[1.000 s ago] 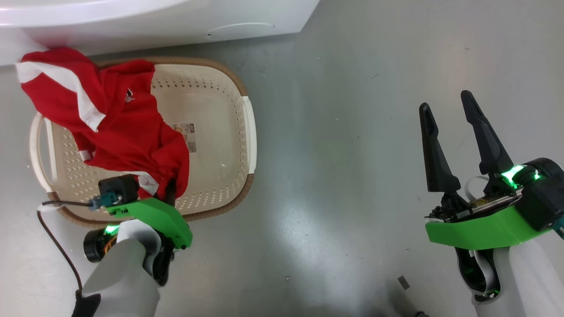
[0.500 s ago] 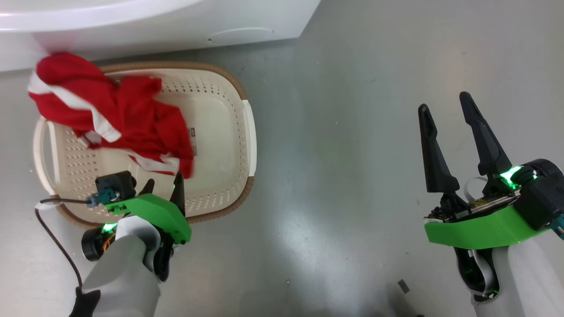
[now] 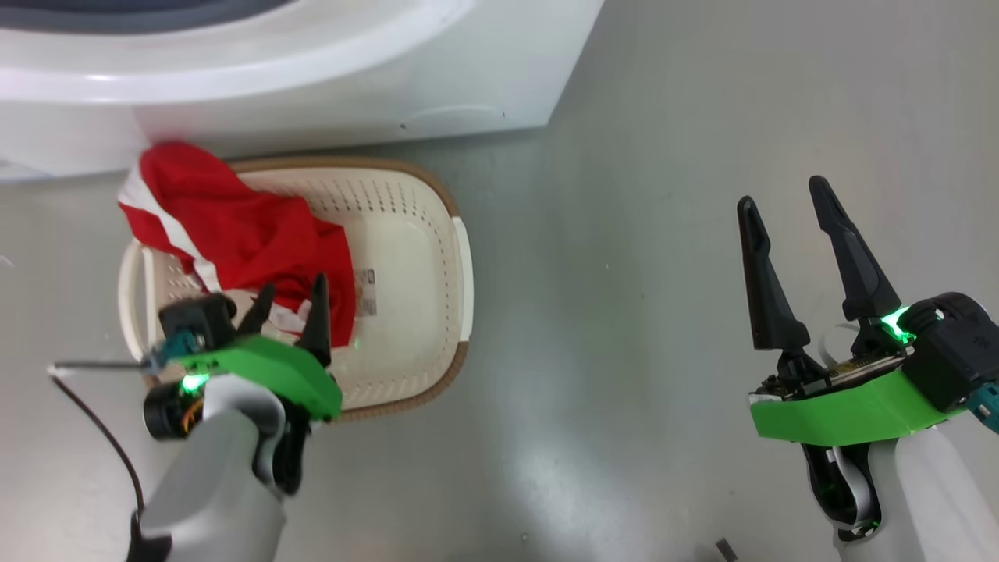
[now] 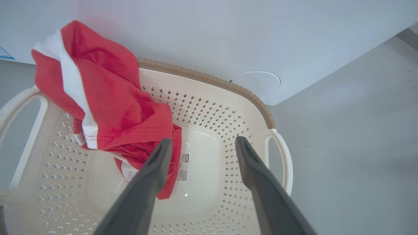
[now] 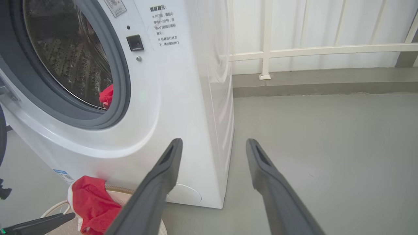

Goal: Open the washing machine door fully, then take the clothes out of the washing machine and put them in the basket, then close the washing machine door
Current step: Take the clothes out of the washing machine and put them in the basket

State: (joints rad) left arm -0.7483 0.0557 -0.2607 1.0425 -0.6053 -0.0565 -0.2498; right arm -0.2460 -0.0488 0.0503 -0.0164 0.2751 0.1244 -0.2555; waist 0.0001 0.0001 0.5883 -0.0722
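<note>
Your left tool (image 3: 290, 289) hangs over the near edge of the basket (image 3: 462, 257). Its two fingers are spread wide, pinching nothing, with the tips aimed down into the basket. The clothes (image 3: 250, 234), red with white stripes, lie heaped in the basket's far left corner. One part rests on the basket's bottom, its edge just beside the label (image 3: 365, 290). Another part is draped over the brown rim and spills outside the basket on the far side.

In your left wrist view, one finger crosses in front of the lower hem of the clothes. You cannot tell whether the finger touches the hem.

The washer (image 3: 351, 86) stands just beyond the basket's far rim, its white front close against it. In your right wrist view the drum (image 5: 72, 58) stands uncovered above the basket. A red scrap (image 5: 106, 96) shows at the drum's lower edge, inside the grey seal (image 5: 120, 81).

Your right tool (image 3: 781, 195) is well apart from the basket, off to its right over the grey floor (image 3: 624, 312). Its fingers are spread and empty.
</note>
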